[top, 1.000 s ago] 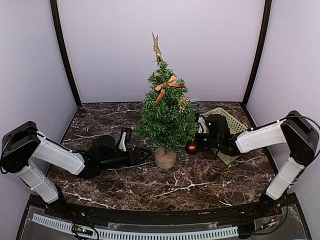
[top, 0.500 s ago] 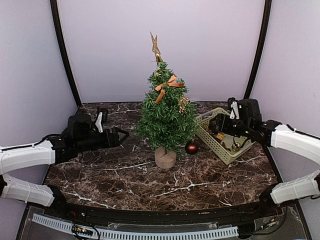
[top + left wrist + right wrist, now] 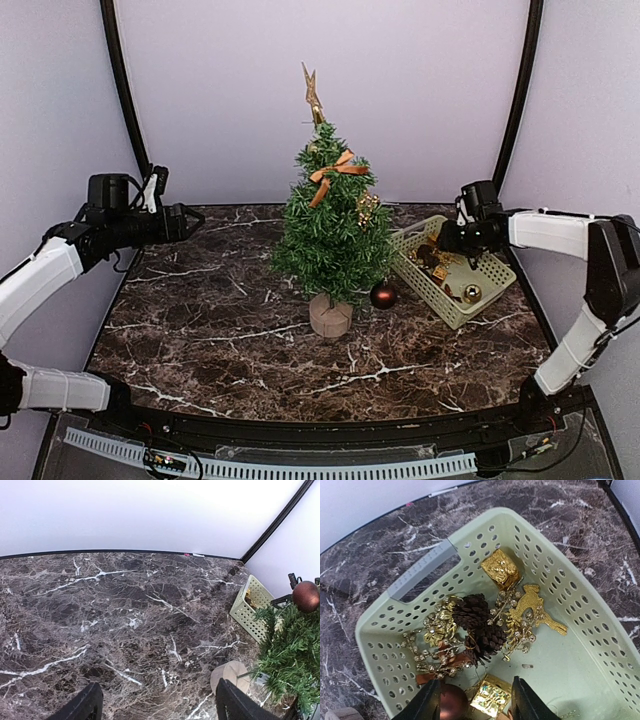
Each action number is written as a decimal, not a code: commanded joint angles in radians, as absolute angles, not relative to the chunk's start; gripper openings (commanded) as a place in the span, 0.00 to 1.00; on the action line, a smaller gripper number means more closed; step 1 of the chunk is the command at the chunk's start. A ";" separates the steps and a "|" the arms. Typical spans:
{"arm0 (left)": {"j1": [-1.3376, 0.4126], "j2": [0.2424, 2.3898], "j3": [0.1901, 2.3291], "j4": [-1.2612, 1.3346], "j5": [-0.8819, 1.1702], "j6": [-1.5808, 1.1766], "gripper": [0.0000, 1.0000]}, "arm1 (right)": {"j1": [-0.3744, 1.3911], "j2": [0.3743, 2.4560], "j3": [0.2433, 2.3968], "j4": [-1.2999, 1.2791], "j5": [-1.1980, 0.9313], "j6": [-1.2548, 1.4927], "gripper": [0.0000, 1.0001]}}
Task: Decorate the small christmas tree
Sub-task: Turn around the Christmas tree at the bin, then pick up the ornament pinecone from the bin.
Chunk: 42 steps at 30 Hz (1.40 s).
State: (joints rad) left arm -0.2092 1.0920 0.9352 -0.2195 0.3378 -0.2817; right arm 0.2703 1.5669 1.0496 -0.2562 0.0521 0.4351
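The small christmas tree [image 3: 330,225] stands mid-table on its pale stump base [image 3: 330,316]. It carries a gold star, an orange bow, a gold sprig and a dark red ball [image 3: 382,294] at its lower right edge. The tree's left side also shows in the left wrist view [image 3: 290,650]. My left gripper [image 3: 190,218] is open and empty, raised at the far left, well away from the tree [image 3: 157,707]. My right gripper [image 3: 445,240] is open over the pale green basket [image 3: 470,310], with a gold gift box [image 3: 492,697] below its fingers [image 3: 476,705].
The basket [image 3: 420,570] holds two pine cones [image 3: 480,625], a second gold box [image 3: 501,569], a gold reindeer [image 3: 532,607], beaded gold sprigs [image 3: 432,635] and a red-brown ball [image 3: 451,702]. Walls close the back and both sides.
Both arms drew back from the tree. The left went from beside the trunk up to the far left. The right left the red ball by the tree and moved over the basket.
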 commanded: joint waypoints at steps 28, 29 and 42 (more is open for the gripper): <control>-0.075 1.166 0.861 -0.138 0.500 -0.175 0.80 | 0.284 1.887 1.330 -0.397 0.024 0.006 0.31; -0.075 1.165 0.860 -0.138 0.500 -0.175 0.80 | 0.286 1.892 1.333 -0.399 0.022 0.006 0.30; -0.066 1.167 0.859 -0.131 0.521 -0.183 0.81 | 0.308 1.929 1.351 -0.401 0.084 -0.021 0.18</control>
